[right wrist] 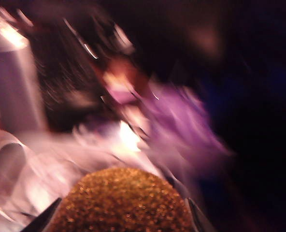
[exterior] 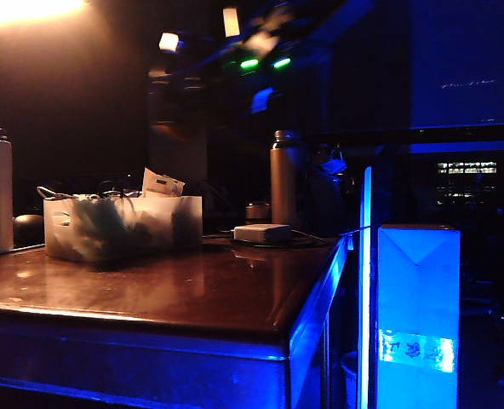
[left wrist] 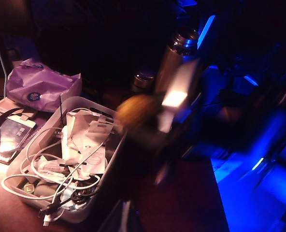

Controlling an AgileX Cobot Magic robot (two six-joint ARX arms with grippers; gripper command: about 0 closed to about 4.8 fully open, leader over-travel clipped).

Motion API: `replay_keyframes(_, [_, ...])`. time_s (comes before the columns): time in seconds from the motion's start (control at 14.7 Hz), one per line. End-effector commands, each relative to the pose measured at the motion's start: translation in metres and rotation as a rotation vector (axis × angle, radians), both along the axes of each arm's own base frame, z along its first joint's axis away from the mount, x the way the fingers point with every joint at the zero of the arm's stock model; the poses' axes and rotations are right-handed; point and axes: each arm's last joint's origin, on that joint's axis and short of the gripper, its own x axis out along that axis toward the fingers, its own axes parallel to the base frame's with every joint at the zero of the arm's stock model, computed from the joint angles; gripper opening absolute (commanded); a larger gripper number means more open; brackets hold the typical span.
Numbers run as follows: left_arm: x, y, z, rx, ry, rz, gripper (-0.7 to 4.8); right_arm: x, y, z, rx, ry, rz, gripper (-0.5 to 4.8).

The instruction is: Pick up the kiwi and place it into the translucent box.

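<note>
Right hand (right wrist: pixel 119 224) clamps the kiwi (right wrist: pixel 121 200) across its middle, well above the translucent box (left wrist: pixel 92 191) rim. Fuzzy skin likely grips well; flesh soft, light, so squeeze gently. Left hand shut on nothing.

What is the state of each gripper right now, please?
Left gripper: shut on nothing.
Right gripper: shut on the kiwi, carried near the translucent box.
</note>
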Motion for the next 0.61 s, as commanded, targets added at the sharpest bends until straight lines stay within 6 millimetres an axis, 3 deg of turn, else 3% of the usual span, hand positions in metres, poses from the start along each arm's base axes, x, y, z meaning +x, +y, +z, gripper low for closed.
replay_keyframes(0.07, [-0.002, 0.0, 0.001, 0.002, -0.002, -0.006, -0.03, -0.014, 0.04, -0.028, 0.009, -0.008, 0.065, 3.28])
replay_keyframes(0.2, [-0.002, 0.0, 0.001, 0.0, 0.005, -0.01, -0.03, -0.017, 0.059, -0.057, -0.011, 0.01, 0.059, 3.31])
replay_keyframes(0.27, [-0.002, 0.0, 0.001, 0.001, 0.006, -0.009, -0.03, -0.017, 0.061, -0.063, -0.018, 0.015, 0.045, 3.79])
replay_keyframes(0.34, [-0.002, 0.0, 0.001, 0.001, 0.007, -0.01, -0.03, -0.017, 0.062, -0.066, -0.024, 0.014, 0.027, 4.06])
replay_keyframes(0.61, [-0.002, 0.0, 0.001, 0.001, 0.007, -0.009, -0.03, -0.014, 0.059, -0.061, -0.002, -0.019, 0.017, 4.06])
